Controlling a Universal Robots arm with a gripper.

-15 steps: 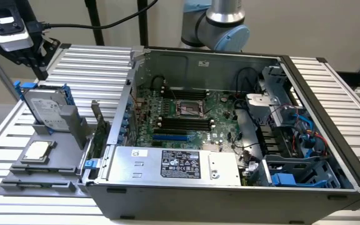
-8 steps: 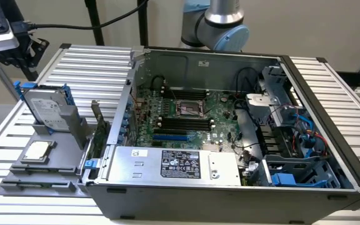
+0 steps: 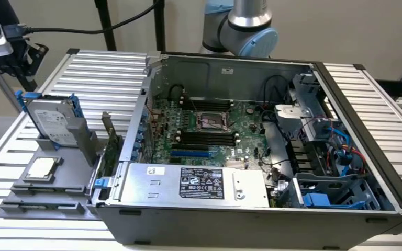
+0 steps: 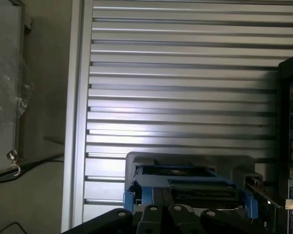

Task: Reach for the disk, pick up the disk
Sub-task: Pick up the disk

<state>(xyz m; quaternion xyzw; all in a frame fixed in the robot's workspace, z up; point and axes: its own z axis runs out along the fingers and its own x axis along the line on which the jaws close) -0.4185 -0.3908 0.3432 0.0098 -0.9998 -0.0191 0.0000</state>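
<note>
Gripper (image 4: 166,219): hangs near the disk (image 3: 51,123), spread or closed cannot be told; disk upright in grey stand (image 3: 77,140) just beside computer case (image 3: 257,222); risk: off-centre approach may snag a blue rail, tipping the disk toward the case.

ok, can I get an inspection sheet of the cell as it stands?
Surface: slatted aluminium table.
Job's things: disk standing upright in a grey holder, at the exterior view's left, beside the case.
Clutter: open PC case; chip on a grey tray.
Tool: tool near the disk's top edge, no contact seen.
Cables: black cable running to the wrist; blue wiring inside the case.
Surroundings: plain wall; black poles at the back; another table's edge at the exterior view's right.
</note>
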